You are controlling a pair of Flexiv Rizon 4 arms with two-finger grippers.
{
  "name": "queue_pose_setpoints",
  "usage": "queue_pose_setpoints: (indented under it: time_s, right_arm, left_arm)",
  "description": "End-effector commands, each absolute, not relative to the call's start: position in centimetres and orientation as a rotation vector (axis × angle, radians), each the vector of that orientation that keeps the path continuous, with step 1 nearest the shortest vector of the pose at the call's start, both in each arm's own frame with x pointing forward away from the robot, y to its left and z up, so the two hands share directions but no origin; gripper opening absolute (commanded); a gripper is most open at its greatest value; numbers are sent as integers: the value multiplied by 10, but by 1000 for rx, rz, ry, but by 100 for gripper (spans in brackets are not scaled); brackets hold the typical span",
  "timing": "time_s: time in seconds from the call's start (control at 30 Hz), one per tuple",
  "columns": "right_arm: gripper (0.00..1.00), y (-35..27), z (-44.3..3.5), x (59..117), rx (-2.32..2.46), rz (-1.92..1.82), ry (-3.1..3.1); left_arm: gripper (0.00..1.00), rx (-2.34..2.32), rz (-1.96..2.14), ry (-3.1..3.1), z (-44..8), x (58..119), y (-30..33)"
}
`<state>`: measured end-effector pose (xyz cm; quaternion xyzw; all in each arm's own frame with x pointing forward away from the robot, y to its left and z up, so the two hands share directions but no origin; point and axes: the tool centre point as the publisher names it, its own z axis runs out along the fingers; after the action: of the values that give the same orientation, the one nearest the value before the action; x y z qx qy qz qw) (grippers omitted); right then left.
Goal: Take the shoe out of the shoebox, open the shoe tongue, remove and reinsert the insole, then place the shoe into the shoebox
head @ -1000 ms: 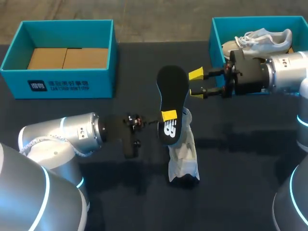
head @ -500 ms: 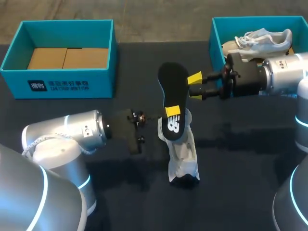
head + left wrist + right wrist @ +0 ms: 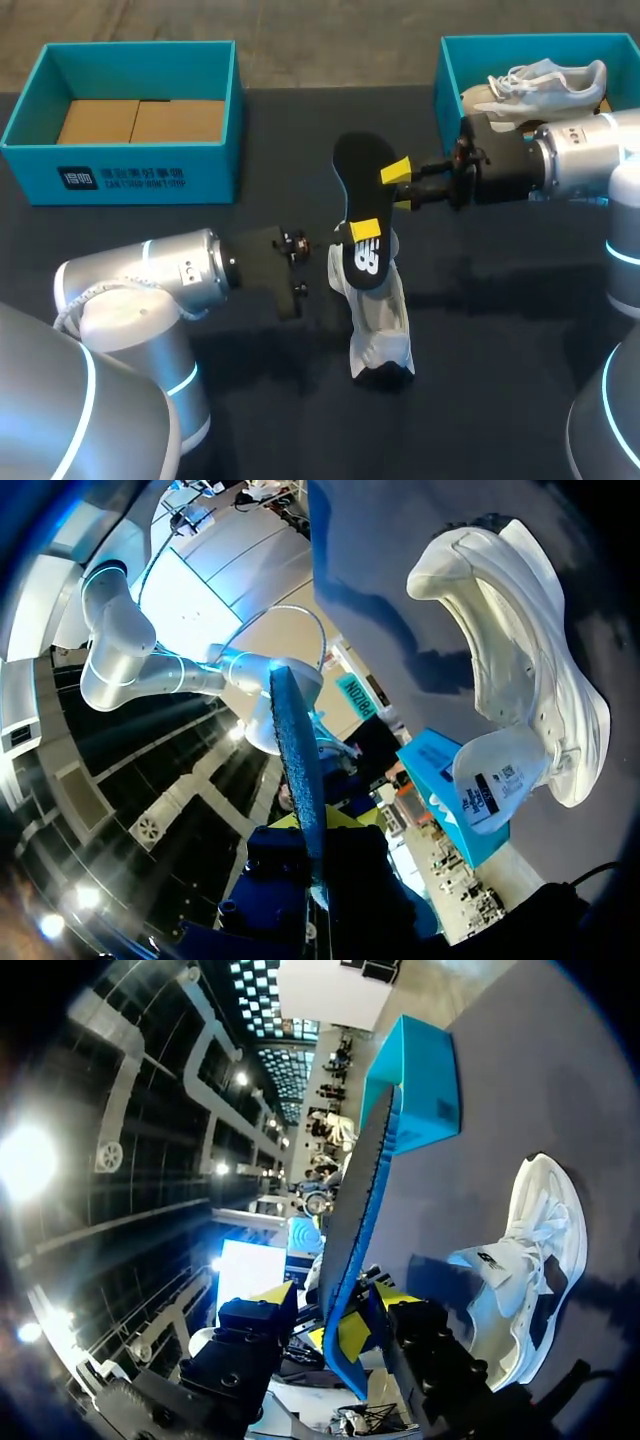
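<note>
**Insole held upright above the shoe, right gripper at its edge**

1. The left shoebox [image 3: 120, 165] is teal, open-topped, with a brown cardboard floor. It stands at the far left of the table.
2. The left gripper [image 3: 358, 232] enters from the left and is clamped on the insole [image 3: 360, 165] near its lower end. One yellow fingertip [image 3: 365, 228] lies on the face turned to the camera. In the left wrist view the insole [image 3: 300, 760] runs edge-on out from between the fingers.
3. The insole is black and foot-shaped, with a white logo near the lower end. It is held clear of the table, roughly upright, directly over the shoe [image 3: 380, 320].
4. The shoe is white and lies on the dark table at centre, with its opening toward the insole.
5. The right gripper [image 3: 398, 185] straddles the insole's upper right edge with its fingers spread; the right wrist view shows a gap on one side.
6. The right shoebox [image 3: 450, 85], also teal, contains a second white shoe [image 3: 550, 80].

**Change over the last second**

- The right gripper has advanced left, from clear of the insole to around its edge.
- The left arm and insole have shifted slightly right.
- The shoe has not moved.
</note>
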<state>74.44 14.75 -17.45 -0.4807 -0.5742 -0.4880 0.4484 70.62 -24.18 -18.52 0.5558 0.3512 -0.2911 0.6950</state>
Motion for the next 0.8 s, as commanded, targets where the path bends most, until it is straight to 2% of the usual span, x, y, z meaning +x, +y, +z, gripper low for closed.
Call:
queue_pose_setpoints:
  time_s: [0.03, 0.37, 0.67, 0.8]
  right_arm:
    - [40, 151, -177, 744, -1195, -1203, -1416]
    - [37, 153, -178, 741, -1191, -1200, -1399]
    - [21, 154, -179, 740, -1187, -1195, -1382]
    - [22, 155, -177, 739, -1185, -1196, -1384]
  left_arm:
    - [0, 1242, -643, 790, -185, 707, -247]
    - [0, 1243, -631, 794, -186, 708, -248]
    - [0, 1242, -625, 802, -189, 710, -249]
    - [0, 1241, -624, 805, -190, 710, -250]
